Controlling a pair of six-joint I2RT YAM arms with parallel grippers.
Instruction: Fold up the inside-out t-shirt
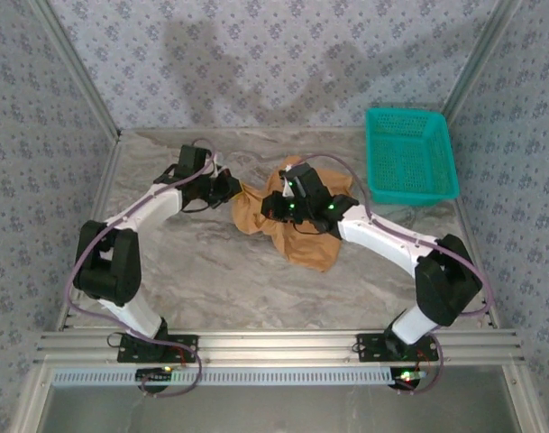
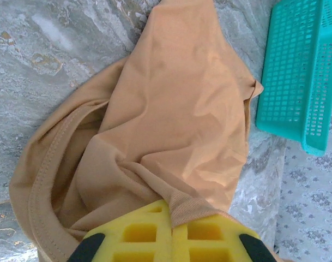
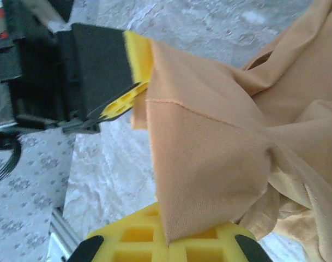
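Note:
The tan inside-out t-shirt (image 1: 301, 236) lies bunched in the middle of the marble table, with part of it lifted between the two arms. My left gripper (image 1: 237, 191) is shut on a ribbed edge of the t-shirt (image 2: 176, 103), which is pinched between the yellow pads (image 2: 138, 234). My right gripper (image 1: 272, 206) is shut on a pointed corner of the t-shirt (image 3: 209, 147). In the right wrist view the left gripper (image 3: 137, 90) holds the cloth's far edge, stretched a little between both grips. The white label and grey tag patch are hidden.
A teal plastic basket (image 1: 409, 155) stands at the back right of the table (image 1: 211, 262), close to the shirt's right side, and the basket (image 2: 305, 71) is seen again in the left wrist view. Patterned walls and metal frame posts surround the table.

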